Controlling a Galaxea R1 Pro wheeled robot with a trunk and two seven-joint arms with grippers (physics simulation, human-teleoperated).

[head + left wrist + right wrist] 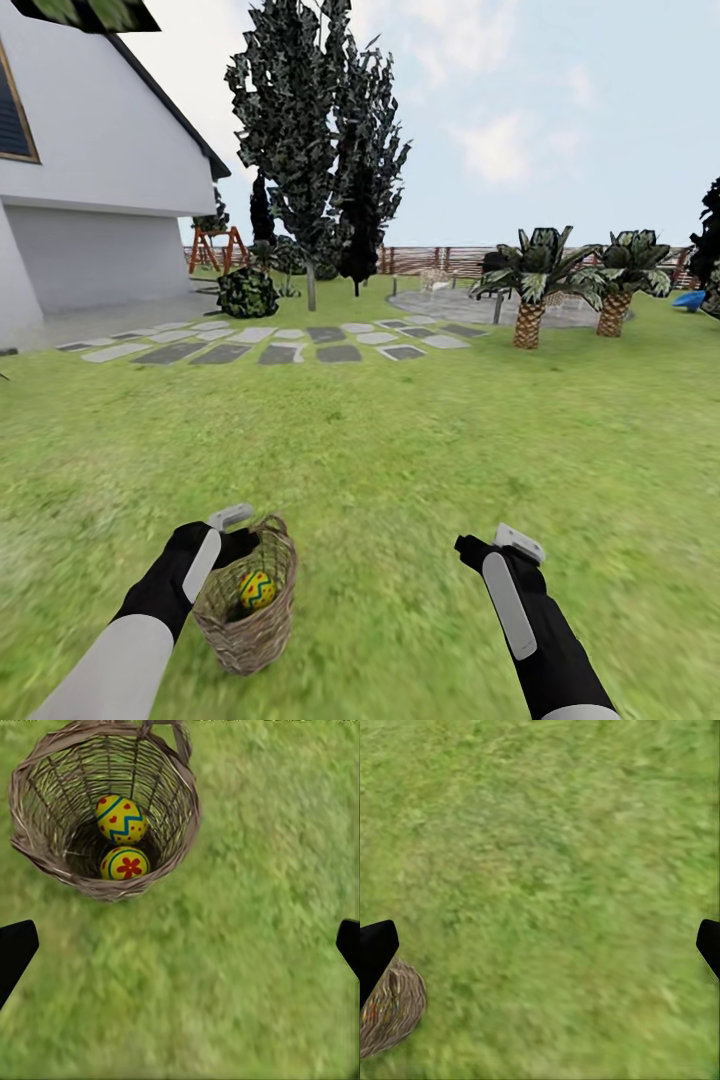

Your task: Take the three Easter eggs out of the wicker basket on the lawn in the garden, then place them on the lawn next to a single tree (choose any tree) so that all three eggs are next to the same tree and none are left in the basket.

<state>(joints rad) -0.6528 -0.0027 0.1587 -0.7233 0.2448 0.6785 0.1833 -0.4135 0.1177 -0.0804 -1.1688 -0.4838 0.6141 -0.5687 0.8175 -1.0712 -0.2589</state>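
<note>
Eggs sit in the wicker basket, which hangs above the lawn near the robot and left of centre. From the head view one egg peeks over the rim; the left wrist view looks down into the basket and finds two, an egg with a blue zigzag band and, touching it, an egg with a red flower (a third cannot be made out). The right wrist view catches just a piece of the woven wall beside one dark fingertip.

The left gripper holds the basket by its handle. The right gripper hangs over bare grass to the basket's right, its fingers spread and holding nothing.

Open grass runs right and far from the basket. Beyond lie grey stepping stones, a white house far left, a tall dark tree, two short palms, and a slatted fence.
</note>
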